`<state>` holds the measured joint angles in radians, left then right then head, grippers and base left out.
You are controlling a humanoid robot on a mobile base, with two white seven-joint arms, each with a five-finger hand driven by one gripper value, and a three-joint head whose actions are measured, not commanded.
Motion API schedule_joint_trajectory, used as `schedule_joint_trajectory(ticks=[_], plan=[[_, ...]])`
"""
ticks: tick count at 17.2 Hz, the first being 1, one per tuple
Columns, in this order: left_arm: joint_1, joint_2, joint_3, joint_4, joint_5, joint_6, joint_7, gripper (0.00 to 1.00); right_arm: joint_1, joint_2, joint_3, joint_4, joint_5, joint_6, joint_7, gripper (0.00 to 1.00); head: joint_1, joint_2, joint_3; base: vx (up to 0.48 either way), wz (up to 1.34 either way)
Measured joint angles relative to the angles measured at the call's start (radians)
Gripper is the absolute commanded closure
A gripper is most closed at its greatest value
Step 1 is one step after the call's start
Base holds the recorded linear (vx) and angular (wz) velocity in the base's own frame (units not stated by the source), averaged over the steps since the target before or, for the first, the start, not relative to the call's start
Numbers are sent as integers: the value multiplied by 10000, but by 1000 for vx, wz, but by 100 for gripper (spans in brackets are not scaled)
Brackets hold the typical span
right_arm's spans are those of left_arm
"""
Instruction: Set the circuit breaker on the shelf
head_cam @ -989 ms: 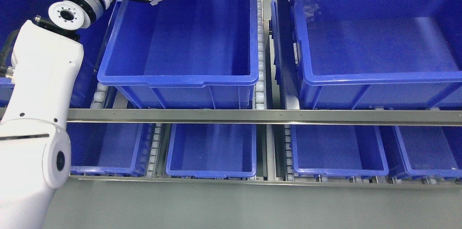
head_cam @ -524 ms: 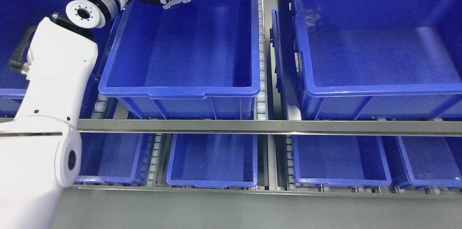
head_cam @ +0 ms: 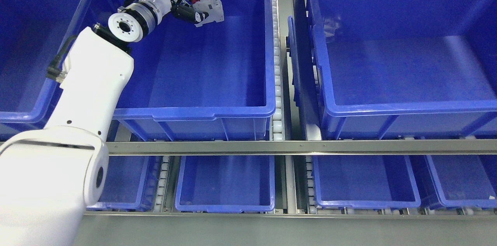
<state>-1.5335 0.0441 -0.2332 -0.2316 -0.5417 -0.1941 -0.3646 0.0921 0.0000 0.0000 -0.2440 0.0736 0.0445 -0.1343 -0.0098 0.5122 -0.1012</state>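
1. Left robot hand (head_cam: 190, 7) has its fingers wrapped round the circuit breaker (head_cam: 209, 7), carried above the far end of the middle upper bin (head_cam: 194, 112).
2. Held high, likely to clear the rim before lowering.
3. Bin sits on shelf rail (head_cam: 295, 147); right arm unseen.

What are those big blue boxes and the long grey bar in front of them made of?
The blue bin under the left hand looks like moulded plastic: glossy sheen, rounded rim, ribbed front wall. The grey rail seems to be metal, likely aluminium or steel: a dull brushed look with small fasteners along it.
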Motion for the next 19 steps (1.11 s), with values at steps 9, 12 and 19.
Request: schedule_joint_trajectory(ticks=[9, 12, 19], plan=[[70, -261, -597, 515, 1, 141, 128, 37, 0, 0, 0, 0, 0, 0, 4, 0, 0, 0, 0, 26, -6], [75, -307, -721, 603, 3, 166, 282, 22, 0, 0, 0, 0, 0, 0, 0, 0, 0, 0, 0, -8, 8], [36, -287, -686, 415, 61, 270, 1269, 3, 0, 0, 0, 0, 0, 0, -15, 0, 0, 0, 0, 0, 0]])
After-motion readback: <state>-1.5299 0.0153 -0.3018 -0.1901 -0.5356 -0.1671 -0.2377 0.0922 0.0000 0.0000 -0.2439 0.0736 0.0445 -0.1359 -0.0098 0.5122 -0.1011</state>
